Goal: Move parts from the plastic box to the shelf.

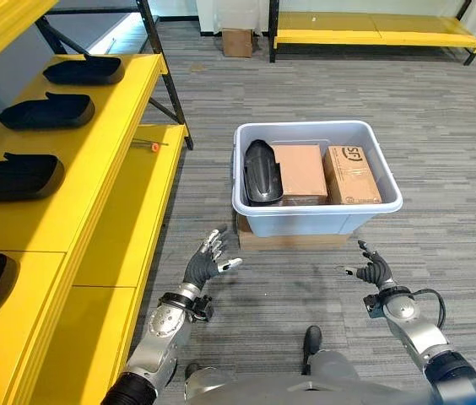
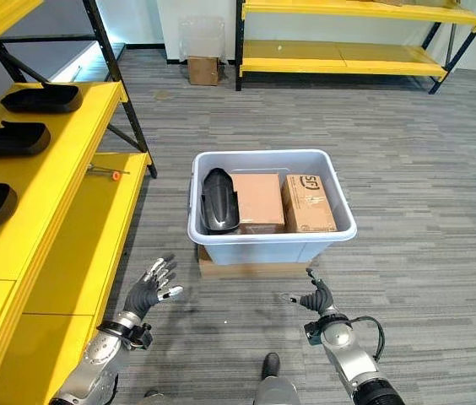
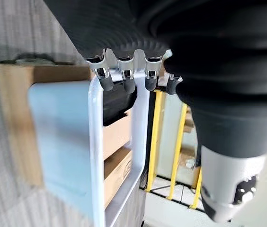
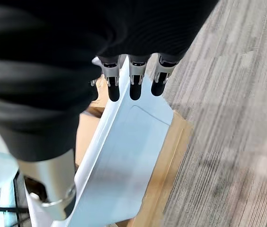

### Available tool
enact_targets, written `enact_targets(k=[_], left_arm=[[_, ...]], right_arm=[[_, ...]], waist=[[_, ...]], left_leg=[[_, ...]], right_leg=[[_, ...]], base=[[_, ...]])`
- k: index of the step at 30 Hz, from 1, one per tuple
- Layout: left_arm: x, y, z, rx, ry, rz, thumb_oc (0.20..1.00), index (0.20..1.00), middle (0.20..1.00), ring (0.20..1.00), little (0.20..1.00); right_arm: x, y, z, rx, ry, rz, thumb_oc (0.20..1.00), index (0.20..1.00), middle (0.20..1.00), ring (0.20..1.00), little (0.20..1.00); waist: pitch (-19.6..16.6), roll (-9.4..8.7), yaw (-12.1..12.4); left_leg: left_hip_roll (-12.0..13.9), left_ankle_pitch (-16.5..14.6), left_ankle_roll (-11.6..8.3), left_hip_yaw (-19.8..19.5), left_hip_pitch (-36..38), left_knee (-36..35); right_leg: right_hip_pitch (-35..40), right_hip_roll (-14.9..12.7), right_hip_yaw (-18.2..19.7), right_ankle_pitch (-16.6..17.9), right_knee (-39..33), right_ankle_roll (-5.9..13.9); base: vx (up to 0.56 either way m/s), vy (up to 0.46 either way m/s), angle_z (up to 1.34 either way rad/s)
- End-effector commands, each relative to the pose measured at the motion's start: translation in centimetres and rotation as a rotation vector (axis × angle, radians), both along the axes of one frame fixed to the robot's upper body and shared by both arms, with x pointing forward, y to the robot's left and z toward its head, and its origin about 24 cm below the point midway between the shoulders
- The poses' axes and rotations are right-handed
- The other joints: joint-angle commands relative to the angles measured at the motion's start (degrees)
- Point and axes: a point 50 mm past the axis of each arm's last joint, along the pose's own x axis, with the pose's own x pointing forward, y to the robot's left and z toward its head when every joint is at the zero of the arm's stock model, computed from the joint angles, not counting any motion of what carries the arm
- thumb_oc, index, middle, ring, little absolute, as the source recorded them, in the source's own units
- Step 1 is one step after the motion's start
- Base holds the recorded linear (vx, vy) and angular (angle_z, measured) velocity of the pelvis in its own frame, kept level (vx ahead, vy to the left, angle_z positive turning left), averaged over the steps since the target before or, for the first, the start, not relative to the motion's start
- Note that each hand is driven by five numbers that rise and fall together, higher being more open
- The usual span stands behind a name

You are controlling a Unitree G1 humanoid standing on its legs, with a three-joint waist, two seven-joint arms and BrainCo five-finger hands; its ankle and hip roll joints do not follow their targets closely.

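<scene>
Left hand [image 1: 202,265]: empty, fingers spread, short of the box.
Right hand [image 1: 375,272]: likewise loose, holding nothing.
Box [image 1: 305,221]: one black part [image 1: 262,171] left inside, probably the next pick.

Left hand [image 1: 202,266]: your left hand hangs short of the plastic box [image 1: 314,221], off its near left corner, apart from it, fingers spread and relaxed, holding nothing.
Left arm: you have it reaching forward toward the box, wrist raised, palm turned inward.
Right hand [image 1: 375,272]: it hangs short of the box's near right corner, apart from it, fingers loosely extended, thumb pointing inward, holding nothing.
Right arm: you have it bent at the elbow, forearm angled up toward the box.
</scene>
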Motion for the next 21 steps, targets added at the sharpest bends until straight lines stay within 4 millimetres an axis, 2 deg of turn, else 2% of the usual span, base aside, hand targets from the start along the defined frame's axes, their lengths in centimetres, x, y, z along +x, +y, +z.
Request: enact_targets(k=[1, 3, 5, 7, 11, 13, 15, 16, 17, 19, 20, 21], left_arm=[[0.2, 0.8, 1.3, -0.006, -0.067, 0.012, 1.0, 1.0, 1.0, 1.0, 1.0], [0.4, 0.7, 1.2, -0.014, -0.068, 0.012, 1.0, 1.0, 1.0, 1.0, 1.0], [0.5, 0.7, 1.2, -0.013, -0.071, 0.007, 1.0, 1.0, 1.0, 1.0, 1.0], [0.8, 0.5, 1.1, -0.016, -0.072, -0.008, 1.0, 1.0, 1.0, 1.0, 1.0], [1.1, 0.2, 1.3, -0.006, -0.09, -0.021, 1.0, 1.0, 1.0, 1.0, 1.0], [1.2, 0.2, 1.3, -0.006, -0.093, -0.013, 1.0, 1.0, 1.0, 1.0, 1.0], [1.2, 0.4, 1.6, 0.005, -0.101, 0.015, 1.0, 1.0, 1.0, 1.0, 1.0], [1.3, 0.8, 2.0, 0.018, -0.111, 0.023, 1.0, 1.0, 1.0, 1.0, 1.0], [1.3, 0.8, 2.2, 0.028, -0.118, 0.02, 1.0, 1.0, 1.0, 1.0, 1.0], [1.2, 0.8, 2.2, 0.028, -0.122, 0.013, 1.0, 1.0, 1.0, 1.0, 1.0], [1.1, 0.9, 2.2, 0.024, -0.122, 0.012, 1.0, 1.0, 1.0, 1.0, 1.0], [1.1, 1.0, 2.2, 0.023, -0.122, 0.017, 1.0, 1.0, 1.0, 1.0, 1.0]], right_arm=[[2.2, 1.5, 2.7, -0.037, -0.174, 0.04, 1.0, 1.0, 1.0, 1.0, 1.0], [2.6, 0.7, 3.4, -0.084, -0.226, 0.039, 1.0, 1.0, 1.0, 1.0, 1.0], [2.7, 0.4, 3.7, -0.114, -0.253, 0.041, 1.0, 1.0, 1.0, 1.0, 1.0], [2.4, -0.4, 4.2, -0.14, -0.286, 0.033, 1.0, 1.0, 1.0, 1.0, 1.0], [1.8, -0.8, 4.2, -0.13, -0.291, 0.042, 1.0, 1.0, 1.0, 1.0, 1.0], [1.8, -0.6, 4.1, -0.121, -0.287, 0.056, 1.0, 1.0, 1.0, 1.0, 1.0], [1.7, 0.2, 3.7, -0.078, -0.271, 0.098, 1.0, 1.0, 1.0, 1.0, 1.0], [1.3, 1.1, 3.6, -0.043, -0.262, 0.139, 1.0, 1.0, 1.0, 1.0, 1.0], [1.1, 1.3, 3.5, -0.026, -0.254, 0.149, 1.0, 1.0, 1.0, 1.0, 1.0], [0.6, 1.8, 3.3, -0.005, -0.246, 0.171, 1.0, 1.0, 1.0, 1.0, 1.0], [0.4, 2.1, 3.2, -0.002, -0.244, 0.181, 1.0, 1.0, 1.0, 1.0, 1.0], [0.4, 2.2, 3.1, 0.0, -0.243, 0.188, 1.0, 1.0, 1.0, 1.0, 1.0]], waist=[[-0.98, -3.14, 0.72], [-0.29, -2.77, 0.49], [0.07, -2.59, 0.12], [0.16, -2.18, -1.41], [0.09, -1.58, -3.56], [-0.02, -1.48, -3.59], [0.35, -1.07, -2.55], [0.93, -1.0, -1.98], [1.01, -0.82, -2.05], [1.36, -0.18, -1.41], [1.45, -0.22, -0.98], [1.49, -0.22, -0.74]], left_leg=[[-3.32, 0.33, 0.17, -0.09, -2.24, -0.38], [-1.64, 2.22, -0.47, -0.15, -4.7, 3.67], [-0.99, 3.1, -0.79, 0.62, -5.59, 5.6], [0.11, 4.38, -2.25, 4.33, -5.92, 8.54], [2.03, 6.93, -4.06, 9.0, -5.97, 12.36], [0.95, 6.12, -3.69, 8.28, -5.88, 12.88], [-4.78, 2.93, -1.23, 3.74, -6.92, 10.57], [-8.15, 2.25, -0.28, 3.32, -8.94, 6.84], [-9.07, 2.96, -0.32, 4.36, -9.78, 4.0], [-8.94, 7.39, -1.16, 4.74, -13.08, 0.35], [-8.58, 9.1, -1.83, 3.24, -14.56, 0.03], [-8.59, 9.21, -1.81, 2.16, -14.95, -0.1]], right_leg=[[-0.33, -1.77, 0.3, -1.28, 4.63, -0.53], [-0.82, -0.49, -0.3, -2.97, 6.28, -2.22], [-0.88, 0.06, -0.85, -3.54, 6.77, -2.89], [0.13, 0.92, -2.3, -4.91, 6.83, -3.27], [1.53, 1.96, -4.57, -5.72, 5.86, -4.16], [1.48, 2.13, -4.36, -5.72, 5.76, -4.31], [1.38, 2.49, -1.86, -5.33, 6.03, -3.85], [2.62, 2.88, -0.3, -5.04, 4.72, -3.33], [3.38, 2.93, -0.42, -4.99, 4.05, -2.99], [4.71, 3.17, -0.62, -5.07, 3.78, -2.95], [5.04, 3.12, -0.27, -5.72, 4.22, -3.13], [5.06, 3.11, 0.11, -6.0, 4.55, -3.23]], base=[[0.11, -0.322, 0.08], [0.07, -0.311, 0.21], [0.1, -0.251, 0.12], [0.16, -0.23, 0.05], [0.13, -0.184, 0.49], [0.09, -0.053, 0.16], [0.23, -0.006, -0.21], [0.31, 0.052, -0.4], [0.29, 0.106, -0.34], [0.23, 0.14, -0.01], [0.18, 0.104, -0.11], [0.12, 0.115, -0.28]])
